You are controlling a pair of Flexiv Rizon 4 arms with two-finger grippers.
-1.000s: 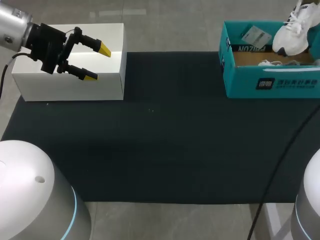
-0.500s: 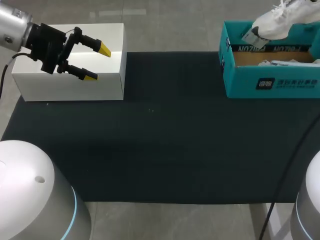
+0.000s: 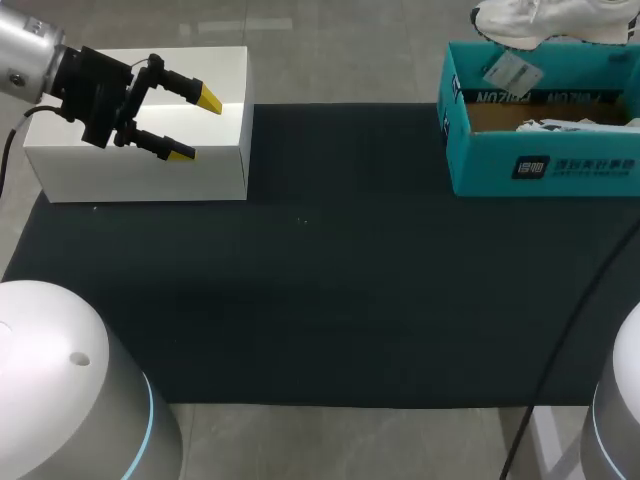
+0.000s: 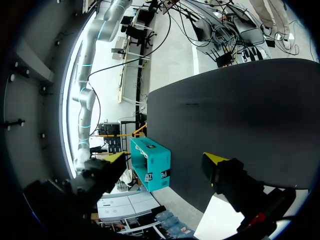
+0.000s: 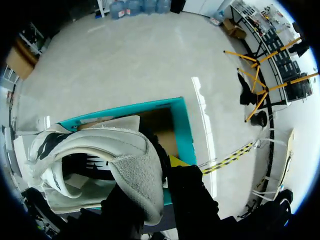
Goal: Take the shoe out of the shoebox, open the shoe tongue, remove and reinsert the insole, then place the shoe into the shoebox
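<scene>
A white shoe (image 3: pixel 545 20) hangs above the back wall of the open teal shoebox (image 3: pixel 540 160) at the far right, with its toe pointing left and a label on the inside of that wall below it. In the right wrist view my right gripper (image 5: pixel 159 172) is shut on the shoe's (image 5: pixel 100 150) heel collar, above the shoebox (image 5: pixel 182 132); this gripper is out of the head view. White laces (image 3: pixel 548 125) of something else show inside the box. My left gripper (image 3: pixel 170 125) stands open over a white box at the far left, its fingers (image 4: pixel 214 161) holding nothing.
The white box (image 3: pixel 140 150) sits at the back left corner of the black mat (image 3: pixel 320 300). My arms' rounded bases (image 3: pixel 70 390) fill the near corners. A black cable (image 3: pixel 570 330) runs down the right side.
The shoe has risen out of the shoebox and swung from toe-down to nearly level, moving left and up. The left arm has not moved.
</scene>
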